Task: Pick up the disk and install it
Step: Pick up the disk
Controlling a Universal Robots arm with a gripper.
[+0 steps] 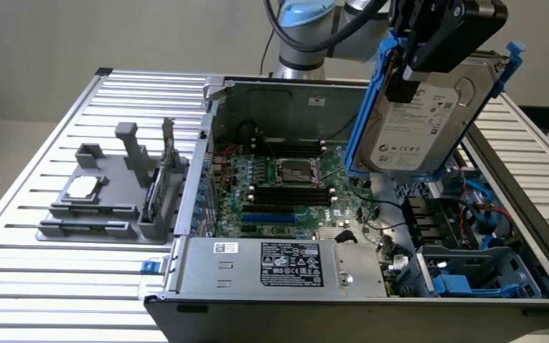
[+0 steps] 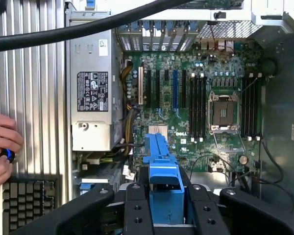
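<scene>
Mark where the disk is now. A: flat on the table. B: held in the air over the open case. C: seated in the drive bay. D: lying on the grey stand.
B: the end effector grips the disk above the case.

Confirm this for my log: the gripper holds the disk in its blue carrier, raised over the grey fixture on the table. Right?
Wrong place. The gripper holds the disk in its blue carrier, raised over the open computer case, not the grey fixture, which stands apart toward the exterior view's left. The exterior view shows it.
</scene>
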